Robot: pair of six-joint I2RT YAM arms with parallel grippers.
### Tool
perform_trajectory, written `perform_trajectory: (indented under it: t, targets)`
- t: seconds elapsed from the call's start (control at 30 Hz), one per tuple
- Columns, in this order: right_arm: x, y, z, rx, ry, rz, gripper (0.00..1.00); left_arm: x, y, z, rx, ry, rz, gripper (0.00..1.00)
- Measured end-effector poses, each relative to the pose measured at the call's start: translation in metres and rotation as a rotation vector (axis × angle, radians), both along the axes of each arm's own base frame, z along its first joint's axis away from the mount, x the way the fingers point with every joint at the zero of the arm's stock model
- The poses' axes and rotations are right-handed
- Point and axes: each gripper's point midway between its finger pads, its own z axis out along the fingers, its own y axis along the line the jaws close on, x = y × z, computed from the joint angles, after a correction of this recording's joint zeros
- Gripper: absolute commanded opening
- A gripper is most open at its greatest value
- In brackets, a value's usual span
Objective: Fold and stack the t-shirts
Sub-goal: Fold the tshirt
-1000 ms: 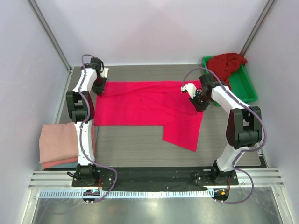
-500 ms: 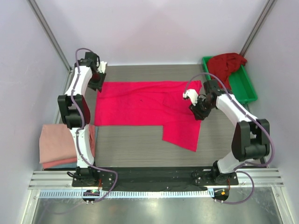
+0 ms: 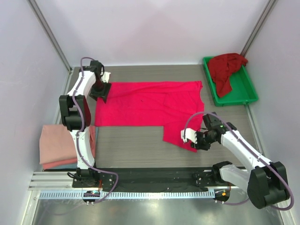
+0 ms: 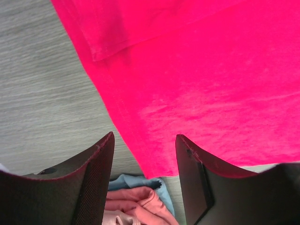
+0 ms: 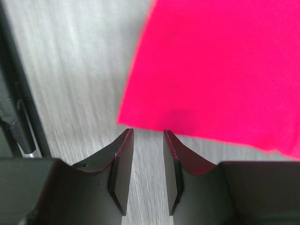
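Observation:
A bright pinkish-red t-shirt lies spread flat across the table, with one part hanging toward the near edge at the right. My left gripper hovers at the shirt's far left corner. In the left wrist view this gripper is open over the shirt's edge, holding nothing. My right gripper is at the shirt's near right corner. Seen from the right wrist, it is open by a narrow gap, just short of the shirt's edge. Pale salmon-pink folded t-shirts are stacked at the left. A crimson t-shirt lies crumpled in the tray.
The green tray stands at the far right against the wall. A black rail runs along the near edge, and it also shows in the right wrist view as a black rail. A bit of blue cloth lies by the folded stack.
The right gripper opened, left the shirt's far right edge and swung toward the near edge to the shirt's lower right corner. The left gripper opened at the far left corner.

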Motion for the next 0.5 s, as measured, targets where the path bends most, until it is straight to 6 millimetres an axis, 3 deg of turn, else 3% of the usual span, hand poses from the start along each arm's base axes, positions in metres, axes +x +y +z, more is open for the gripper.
perform_trajectory:
  t: [0.23, 0.5]
  targets:
    - [-0.012, 0.015, -0.007, 0.001, -0.008, 0.152, 0.36, -0.007, 0.009, -0.007, 0.051, 0.025, 0.022, 0.56]
    - [-0.025, 0.012, -0.015, -0.040, 0.025, 0.272, 0.36, -0.010, 0.015, -0.008, 0.083, 0.031, 0.030, 0.56]
